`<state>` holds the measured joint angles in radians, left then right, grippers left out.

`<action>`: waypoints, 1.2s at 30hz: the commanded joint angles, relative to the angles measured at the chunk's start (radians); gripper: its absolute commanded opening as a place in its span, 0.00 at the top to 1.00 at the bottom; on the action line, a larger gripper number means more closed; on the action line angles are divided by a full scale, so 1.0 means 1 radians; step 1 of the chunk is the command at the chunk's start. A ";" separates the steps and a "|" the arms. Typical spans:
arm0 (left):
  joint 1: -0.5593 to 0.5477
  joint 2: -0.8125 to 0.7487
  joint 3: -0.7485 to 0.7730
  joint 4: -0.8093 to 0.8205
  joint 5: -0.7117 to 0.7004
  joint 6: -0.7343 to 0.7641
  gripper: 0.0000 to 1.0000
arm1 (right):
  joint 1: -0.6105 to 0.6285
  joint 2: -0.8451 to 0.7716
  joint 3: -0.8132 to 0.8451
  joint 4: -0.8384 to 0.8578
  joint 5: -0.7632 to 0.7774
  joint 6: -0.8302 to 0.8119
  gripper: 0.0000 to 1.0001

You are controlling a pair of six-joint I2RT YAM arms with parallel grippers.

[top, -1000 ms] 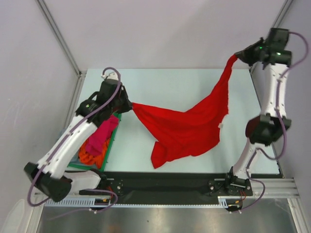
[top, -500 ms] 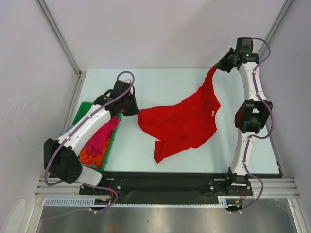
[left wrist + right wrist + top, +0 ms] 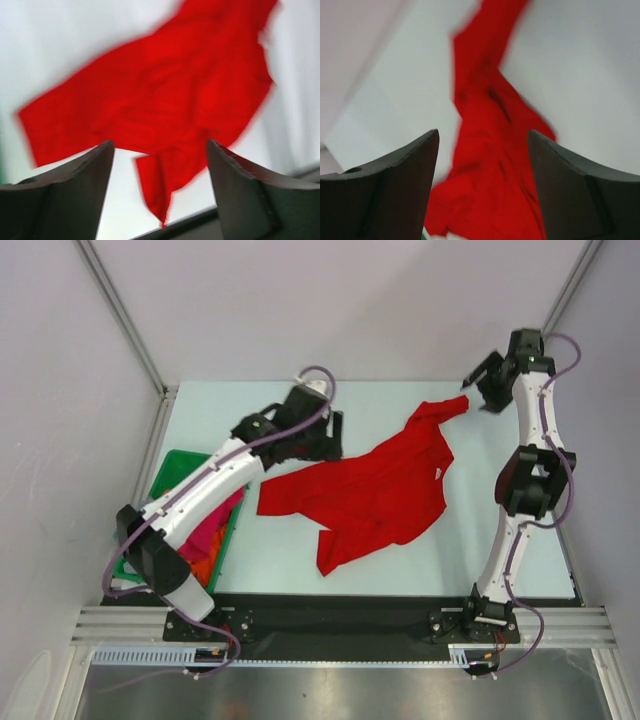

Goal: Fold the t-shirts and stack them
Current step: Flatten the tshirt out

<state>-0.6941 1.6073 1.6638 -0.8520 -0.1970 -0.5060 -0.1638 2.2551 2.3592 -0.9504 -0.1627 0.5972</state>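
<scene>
A bright red t-shirt (image 3: pixel 375 490) lies loosely spread on the pale table (image 3: pixel 230 410), one sleeve reaching to the far right. My left gripper (image 3: pixel 334 438) hovers open over the shirt's far left edge and holds nothing. Through the left wrist camera the red t-shirt (image 3: pixel 165 85) shows blurred below the left gripper (image 3: pixel 159 145), its jaws wide apart. At the far right my right gripper (image 3: pixel 481 388) stands open just beyond the sleeve tip. In the right wrist view the red t-shirt (image 3: pixel 490 160) lies beneath the empty right gripper (image 3: pixel 482 134). Magenta-pink (image 3: pixel 213 523) and orange (image 3: pixel 203 566) t-shirts lie bunched together.
A green tray (image 3: pixel 168 474) at the left table edge holds the magenta and orange shirts, partly under the left arm. Frame posts and grey walls enclose the table's back and sides. A black rail (image 3: pixel 340 612) runs along the near edge.
Both grippers have opened and let go of the red t-shirt, which has dropped from hanging stretched to lying on the table. The left arm has swung to the right.
</scene>
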 commanded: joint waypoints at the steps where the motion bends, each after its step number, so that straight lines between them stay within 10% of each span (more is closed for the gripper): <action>1: -0.111 0.078 -0.002 0.132 0.189 0.057 0.23 | 0.023 -0.283 -0.335 -0.076 0.097 -0.036 0.25; 11: -0.314 0.465 0.278 0.146 0.200 0.136 0.41 | -0.042 -0.848 -1.032 -0.008 0.052 -0.037 0.35; 36: -0.380 0.735 0.432 0.090 0.070 0.023 0.58 | -0.005 -1.059 -1.229 -0.067 -0.023 -0.066 0.35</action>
<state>-1.0733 2.3512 2.0651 -0.7689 -0.0834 -0.4633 -0.1719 1.1896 1.1088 -1.0260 -0.1741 0.5488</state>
